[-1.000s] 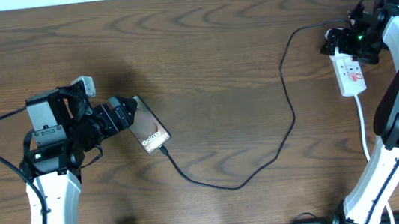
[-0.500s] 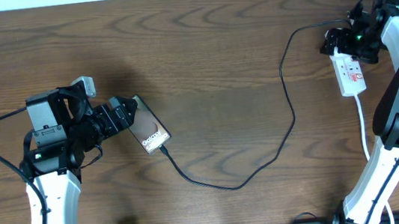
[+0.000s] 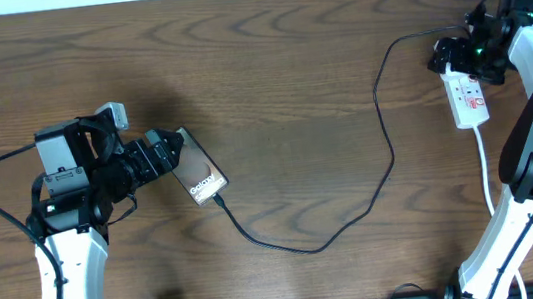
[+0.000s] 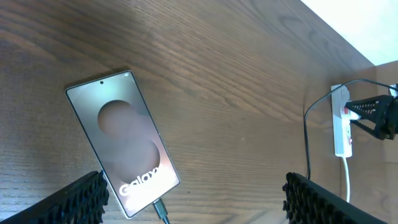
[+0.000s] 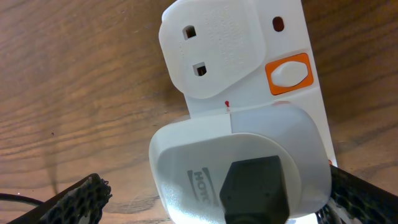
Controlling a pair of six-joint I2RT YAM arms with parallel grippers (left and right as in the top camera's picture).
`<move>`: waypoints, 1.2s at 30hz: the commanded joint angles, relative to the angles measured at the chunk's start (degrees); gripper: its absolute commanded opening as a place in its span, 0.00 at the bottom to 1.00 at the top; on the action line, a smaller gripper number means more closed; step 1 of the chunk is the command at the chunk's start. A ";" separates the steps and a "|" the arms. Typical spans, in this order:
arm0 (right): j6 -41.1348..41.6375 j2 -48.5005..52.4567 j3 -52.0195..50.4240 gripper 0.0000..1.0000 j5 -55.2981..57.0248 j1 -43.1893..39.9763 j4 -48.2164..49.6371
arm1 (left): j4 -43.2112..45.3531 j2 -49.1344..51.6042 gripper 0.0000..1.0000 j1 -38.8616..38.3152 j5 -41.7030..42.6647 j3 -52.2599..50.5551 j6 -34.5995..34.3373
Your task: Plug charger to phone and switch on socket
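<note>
From above, the phone (image 3: 199, 173) lies flat on the table (image 3: 279, 78) left of the middle, about midway between the far and near edges, screen up and slanted. Its far end is just beside the left gripper (image 3: 162, 153). The charger (image 3: 387, 146) leaves the phone's near end, dips toward the near edge, loops up through the middle of the surface and ends at the far end of the socket (image 3: 468, 98). The socket lies close to the far right corner, with the right gripper (image 3: 455, 55) over that end and the white cord (image 3: 485, 170) trailing toward the near edge. In the left wrist view, the two fingers (image 4: 84, 199) sit at the bottom corners, spread wide and released, grasping nothing. The phone lies ahead of them, nearer the left one, with the charger's small tip seated in its near end. The socket and the other arm show small near the far right corner. In the right wrist view, the fingers (image 5: 78, 199) are also spread wide, one on each side of the socket and clamped on nothing. The charger's white plug body fills the nearer outlet, with a black piece fitted into it. Beyond it are a free outlet (image 5: 208, 50) and an orange switch (image 5: 287, 73). Whether any switch is on I cannot tell.
</note>
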 commanded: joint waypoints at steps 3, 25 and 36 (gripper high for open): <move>2.14 2.03 -2.56 0.99 -11.26 3.72 -2.01 | -0.22 -0.20 0.89 0.00 -0.31 0.02 0.98; 2.73 2.03 -2.56 0.99 -17.05 3.61 -4.04 | -0.31 -0.20 0.89 0.00 -0.31 0.02 0.96; 4.28 1.97 -2.49 0.99 -13.03 3.26 -3.67 | -0.31 -0.20 0.89 0.00 -0.31 0.02 0.96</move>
